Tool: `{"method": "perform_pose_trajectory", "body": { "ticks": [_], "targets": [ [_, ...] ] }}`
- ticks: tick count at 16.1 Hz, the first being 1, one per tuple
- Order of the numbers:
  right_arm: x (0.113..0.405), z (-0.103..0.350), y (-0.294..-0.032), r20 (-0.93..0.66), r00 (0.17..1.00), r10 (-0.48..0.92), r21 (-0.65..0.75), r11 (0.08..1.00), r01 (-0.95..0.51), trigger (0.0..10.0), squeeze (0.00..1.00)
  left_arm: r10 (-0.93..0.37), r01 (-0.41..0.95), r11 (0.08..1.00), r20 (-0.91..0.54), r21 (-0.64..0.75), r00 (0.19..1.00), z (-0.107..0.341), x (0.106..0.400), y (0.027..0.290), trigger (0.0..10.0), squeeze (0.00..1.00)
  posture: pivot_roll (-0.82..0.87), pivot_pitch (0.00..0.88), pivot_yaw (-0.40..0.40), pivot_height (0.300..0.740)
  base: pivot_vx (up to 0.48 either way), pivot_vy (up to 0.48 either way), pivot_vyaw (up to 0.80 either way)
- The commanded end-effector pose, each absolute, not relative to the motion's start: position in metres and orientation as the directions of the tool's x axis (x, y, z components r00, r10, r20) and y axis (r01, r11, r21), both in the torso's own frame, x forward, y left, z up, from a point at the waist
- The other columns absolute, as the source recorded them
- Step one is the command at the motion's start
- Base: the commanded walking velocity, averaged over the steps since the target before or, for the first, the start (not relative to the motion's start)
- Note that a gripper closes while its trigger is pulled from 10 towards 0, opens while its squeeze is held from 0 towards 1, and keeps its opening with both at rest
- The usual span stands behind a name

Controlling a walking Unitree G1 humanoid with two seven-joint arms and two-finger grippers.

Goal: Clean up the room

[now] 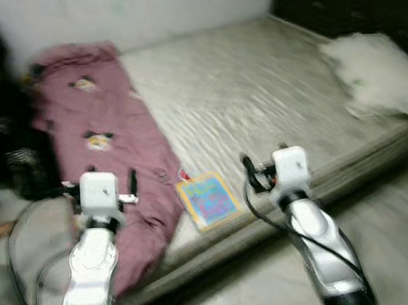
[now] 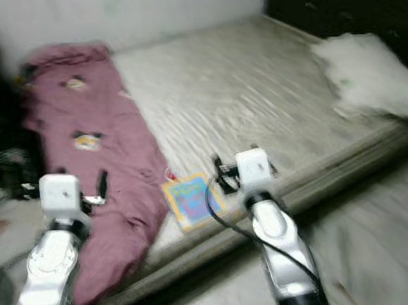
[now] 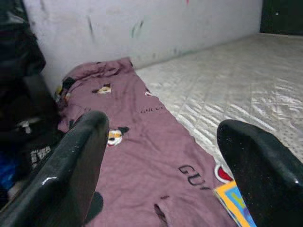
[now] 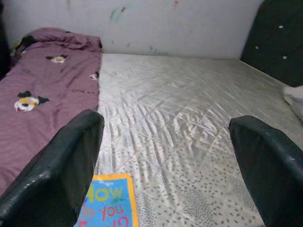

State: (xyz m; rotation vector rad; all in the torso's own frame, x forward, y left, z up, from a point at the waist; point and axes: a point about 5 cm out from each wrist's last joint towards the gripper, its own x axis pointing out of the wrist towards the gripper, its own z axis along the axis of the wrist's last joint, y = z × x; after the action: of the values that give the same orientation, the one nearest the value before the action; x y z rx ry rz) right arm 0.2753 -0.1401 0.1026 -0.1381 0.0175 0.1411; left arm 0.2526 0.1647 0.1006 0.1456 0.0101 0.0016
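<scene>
Mauve bedding, a blanket (image 1: 113, 160) printed with small cartoon figures and dark lettering, lies crumpled along the robot's left side of a bare mattress (image 1: 256, 99), its lower end spilling over the near edge toward the floor (image 1: 395, 243). Just beside the blanket, at the mattress's near edge, rests a bright children's book (image 1: 208, 200) with a blue cover, yellow border and coloured lettering. Both silver arms reach forward over that edge: the left claw (image 3: 161, 165) hovers above the blanket with its two black fingers (image 3: 66, 175) spread wide and nothing between them, while the right claw (image 4: 165, 170) hangs over the quilted grey mattress surface just to the right of the book, its fingers (image 4: 57, 170) likewise spread wide and empty. A white pillow (image 1: 378, 75) sits at the right end of the mattress, in front of a dark padded headboard (image 4: 277, 42). A pale wall (image 4: 142, 23) marked with faint coloured scribbles runs behind the bed, and dark clutter (image 1: 9, 150), too blurred to identify, is piled at the robot's left beside the blanket.
</scene>
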Motion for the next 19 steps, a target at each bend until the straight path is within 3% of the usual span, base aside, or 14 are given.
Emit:
{"method": "perform_pose_trajectory", "body": {
  "ticks": [1, 12, 19],
  "targets": [
    [0.277, 0.1042, -0.1383, -0.021, 0.989, 0.143, -0.125, 0.982, -0.145, 10.0, 0.0, 0.006, -0.006, 0.987, -0.001, 0.158, 1.0, 0.1032, 0.2528, 0.1685, 10.0, 0.0, 0.04, 0.0, -0.012, 0.74, 0.0, 0.0, 0.8],
    [0.279, 0.1041, -0.1367, -0.012, 0.989, 0.145, -0.12, 0.982, -0.146, 10.0, 0.0, -0.003, 0.004, 0.991, -0.009, 0.136, 1.0, 0.1012, 0.255, 0.1704, 10.0, 0.0, 0.04, 0.0, -0.013, 0.74, 0.0, 0.0, 0.78],
    [0.2791, 0.1045, -0.1357, -0.005, 0.988, 0.151, -0.112, 0.982, -0.151, 10.0, 0.0, -0.025, 0.026, 0.993, -0.009, 0.118, 1.0, 0.1004, 0.2535, 0.1683, 10.0, 0.0, 0.04, 0.0, -0.018, 0.74, 0.037, 0.0, 0.0]
  ]
}}
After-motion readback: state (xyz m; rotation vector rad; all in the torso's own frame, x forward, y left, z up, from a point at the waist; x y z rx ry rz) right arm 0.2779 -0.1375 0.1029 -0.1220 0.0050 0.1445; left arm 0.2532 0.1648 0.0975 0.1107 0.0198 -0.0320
